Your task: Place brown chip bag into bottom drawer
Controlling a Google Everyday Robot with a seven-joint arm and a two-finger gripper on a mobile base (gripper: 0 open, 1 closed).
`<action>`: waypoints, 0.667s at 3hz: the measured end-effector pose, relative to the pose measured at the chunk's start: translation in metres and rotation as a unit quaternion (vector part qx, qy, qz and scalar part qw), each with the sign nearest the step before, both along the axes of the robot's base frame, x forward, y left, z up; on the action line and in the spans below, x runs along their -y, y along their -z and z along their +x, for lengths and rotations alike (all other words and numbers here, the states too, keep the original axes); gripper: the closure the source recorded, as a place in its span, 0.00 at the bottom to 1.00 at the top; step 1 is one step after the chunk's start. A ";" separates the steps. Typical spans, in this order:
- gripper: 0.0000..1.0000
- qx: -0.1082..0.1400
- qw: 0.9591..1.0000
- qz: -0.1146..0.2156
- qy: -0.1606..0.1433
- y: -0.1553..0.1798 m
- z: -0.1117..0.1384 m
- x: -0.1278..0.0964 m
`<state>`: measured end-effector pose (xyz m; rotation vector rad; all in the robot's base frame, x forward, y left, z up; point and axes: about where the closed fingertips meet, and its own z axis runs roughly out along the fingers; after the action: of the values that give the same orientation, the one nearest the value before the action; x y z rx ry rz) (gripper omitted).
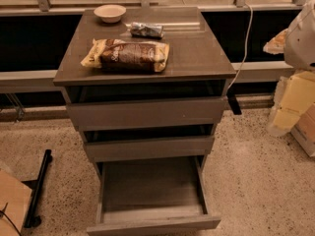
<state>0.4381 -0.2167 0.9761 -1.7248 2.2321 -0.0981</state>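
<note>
The brown chip bag (129,55) lies flat on the front left part of the grey-brown cabinet top (197,53). It is dark brown with pale yellow ends. The bottom drawer (152,223) is pulled wide open below; its boxy interior (152,186) holds nothing that I can see. My gripper is partly in view. Only a white rounded part and pale yellow finger parts of the robot (301,33) show at the right edge, apart from the cabinet and the bag.
A silver foil packet (146,30) and a pale bowl (110,13) sit at the back of the top. The top drawer (146,111) and middle drawer (149,147) stand slightly out. A white cable (243,43) hangs at the right. Boxes (295,107) stand right; a black pole (38,188) lies left.
</note>
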 end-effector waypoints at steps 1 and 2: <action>0.00 0.000 1.000 0.000 0.000 0.000 0.000 0.000; 0.00 0.010 0.999 0.029 -0.017 -0.003 0.017 -0.032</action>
<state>0.4550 -0.1845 0.9790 -1.7240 2.1681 -0.0428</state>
